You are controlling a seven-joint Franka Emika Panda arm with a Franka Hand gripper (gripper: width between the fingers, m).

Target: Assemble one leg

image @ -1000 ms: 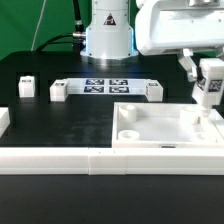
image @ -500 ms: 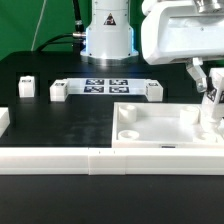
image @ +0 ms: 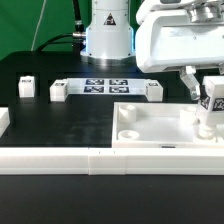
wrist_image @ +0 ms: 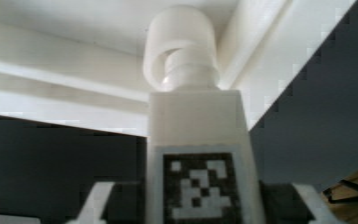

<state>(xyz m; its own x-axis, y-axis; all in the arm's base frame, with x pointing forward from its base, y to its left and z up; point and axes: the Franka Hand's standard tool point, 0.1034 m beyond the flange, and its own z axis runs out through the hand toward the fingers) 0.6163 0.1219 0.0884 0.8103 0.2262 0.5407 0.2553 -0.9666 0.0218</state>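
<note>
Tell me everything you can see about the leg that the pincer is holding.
The leg is a small white block, plastic by its look, with black-and-white square tags on at least two faces and a rounded peg at its far end. It stands upright, clamped in the pincer, peg down over the corner of the white tray-like piece at the exterior view's right. Whether the peg touches that piece cannot be told.
</note>
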